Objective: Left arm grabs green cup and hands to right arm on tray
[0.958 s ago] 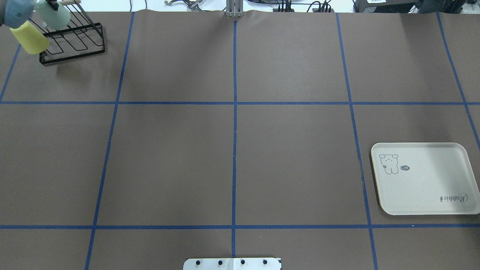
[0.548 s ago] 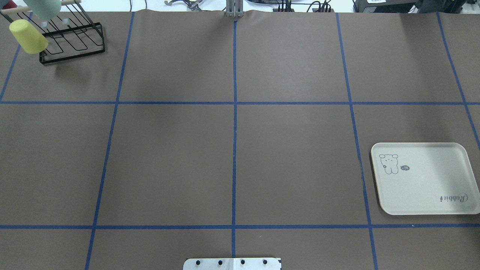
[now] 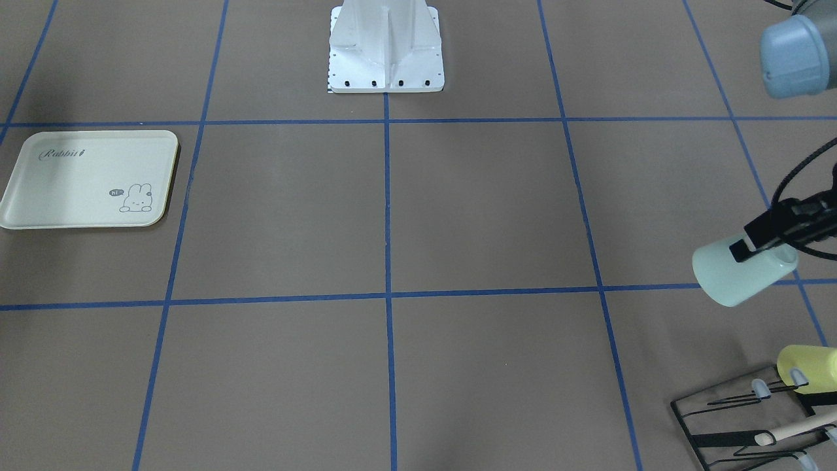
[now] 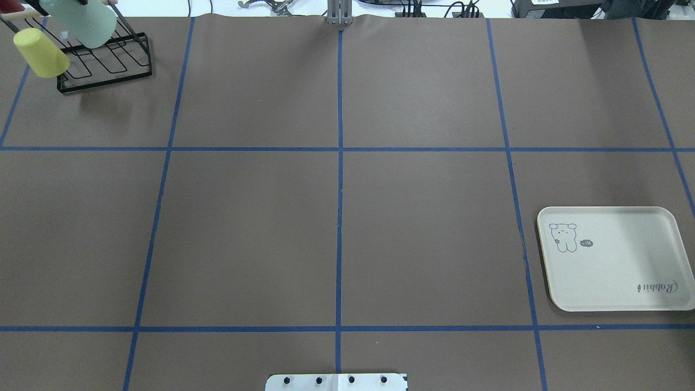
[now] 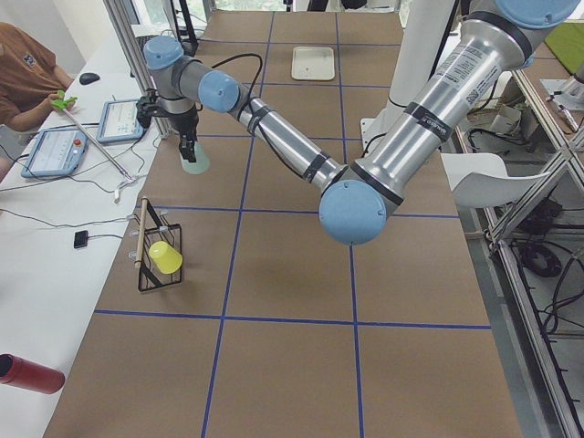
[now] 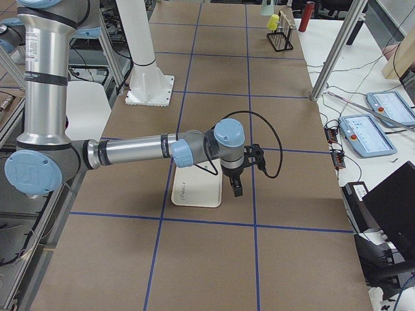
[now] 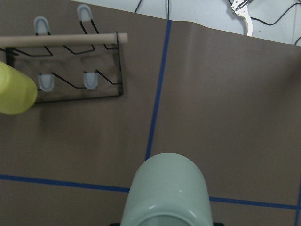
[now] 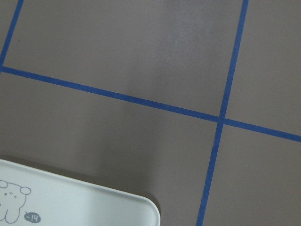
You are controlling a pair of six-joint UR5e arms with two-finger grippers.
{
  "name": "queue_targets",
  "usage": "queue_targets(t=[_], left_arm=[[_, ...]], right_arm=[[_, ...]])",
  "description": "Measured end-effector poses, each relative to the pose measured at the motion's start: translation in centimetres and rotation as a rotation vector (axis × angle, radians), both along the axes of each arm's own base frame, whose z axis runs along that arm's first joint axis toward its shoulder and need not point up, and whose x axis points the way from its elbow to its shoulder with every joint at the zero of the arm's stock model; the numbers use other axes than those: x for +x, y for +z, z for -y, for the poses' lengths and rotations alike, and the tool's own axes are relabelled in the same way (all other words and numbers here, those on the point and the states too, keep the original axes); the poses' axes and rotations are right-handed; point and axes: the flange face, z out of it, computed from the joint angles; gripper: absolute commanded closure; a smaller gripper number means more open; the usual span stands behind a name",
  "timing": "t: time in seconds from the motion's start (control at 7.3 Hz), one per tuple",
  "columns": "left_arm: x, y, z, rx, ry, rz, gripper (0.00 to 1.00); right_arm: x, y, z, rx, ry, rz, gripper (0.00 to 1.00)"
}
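Left gripper [image 3: 745,255] grips green cup [image 3: 722,281] aloft (tilted) near rack [image 4: 103,81] with yellow cup [image 4: 40,52]; right gripper [image 6: 235,188]: empty, can't tell if open or closed.

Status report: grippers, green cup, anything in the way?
Left gripper shut on green cup, held above table, apart from rack. Right gripper by tray, empty, opening unclear. Yellow cup on rack, aside.
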Motion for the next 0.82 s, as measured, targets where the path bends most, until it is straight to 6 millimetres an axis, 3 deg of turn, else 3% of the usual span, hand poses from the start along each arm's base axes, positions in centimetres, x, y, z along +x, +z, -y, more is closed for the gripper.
queue_targets(t=[0.41, 0.82], left_arm=[[6.8, -9.3, -8.4, -0.135, -0.013, -0.203, 1.0], [10.2, -12.7, -12.1, -0.095, -0.023, -0.404, 1.0]], right_arm=[[-3.1, -2.4, 0.9, 0.05, 0.022, 0.045, 0.0], [-7.9, -5.4, 0.5, 0.062, 0.074, 0.167, 0.0]])
